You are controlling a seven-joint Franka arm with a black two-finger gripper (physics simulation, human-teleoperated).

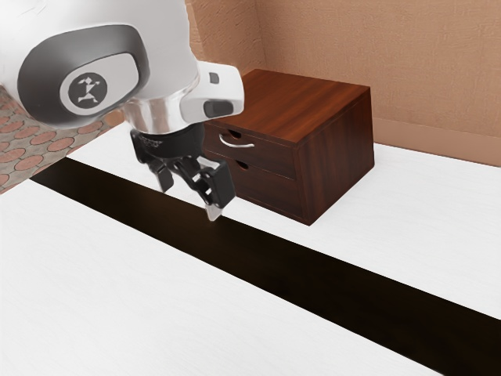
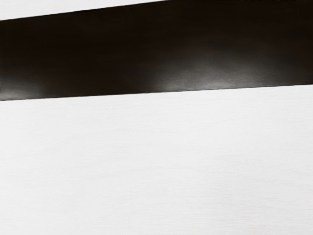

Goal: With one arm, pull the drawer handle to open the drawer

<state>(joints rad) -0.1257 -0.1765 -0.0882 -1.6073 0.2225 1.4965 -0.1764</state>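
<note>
Bright, even light floods the exterior view. The white desk (image 1: 117, 298) is washed almost flat, and the arm's shell (image 1: 168, 47) bleaches out toward 12 o'clock. The drawer cabinet (image 1: 344, 149) has a soft sheen on top and a darker side facing 4 o'clock. In the wrist view, pale glare smears the desk's black stripe (image 2: 98, 54) from centre toward 3 o'clock.

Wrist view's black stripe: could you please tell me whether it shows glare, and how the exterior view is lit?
In the wrist view, the stripe carries a soft pale sheen near its edge by the white table, which is evenly lit. In the exterior view, the cabinet is brighter on top than on its side, and the handle glints.
</note>
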